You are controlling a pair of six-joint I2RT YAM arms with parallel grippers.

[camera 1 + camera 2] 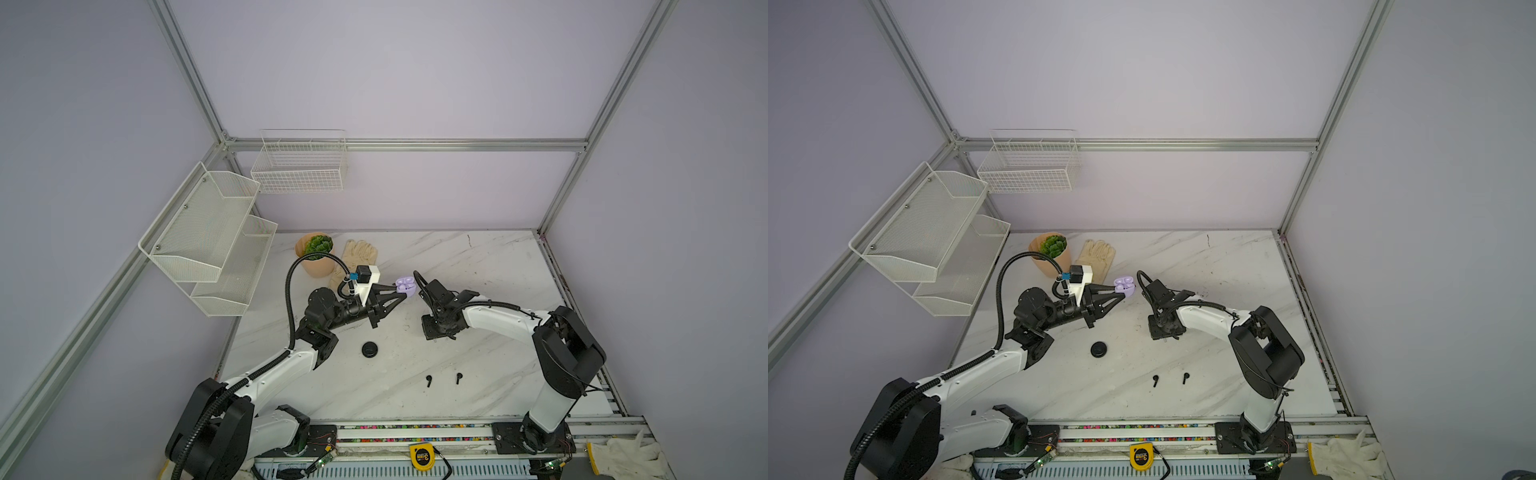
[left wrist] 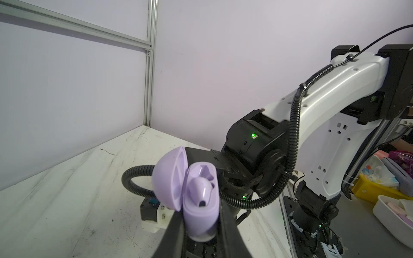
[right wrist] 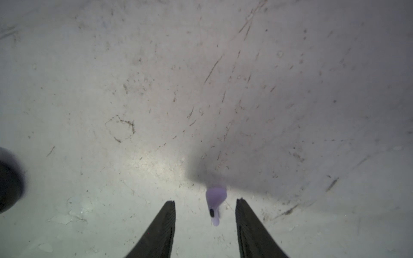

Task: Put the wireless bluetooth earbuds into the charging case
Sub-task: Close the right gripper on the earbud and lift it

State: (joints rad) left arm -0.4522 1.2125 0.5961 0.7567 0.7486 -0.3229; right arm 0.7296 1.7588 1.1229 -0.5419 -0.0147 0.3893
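Right gripper (image 3: 205, 201) open low over the tabletop (image 3: 134, 89), straddling a loose earbud (image 3: 215, 198) untouched, left gripper (image 2: 199, 223) clamped on the open case (image 2: 169, 178), its twin (image 2: 199, 187) seated: likely the second lilac pickup, calling for closing on the stem, lifting, then aligning over the empty socket.

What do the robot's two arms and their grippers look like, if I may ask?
The left arm and right arm have white shells and black joints. Black ribbed conduit runs along each. A green light glows near the right wrist. The left gripper and right gripper are black with long tapered fingers; a white camera mount sits by the left one.
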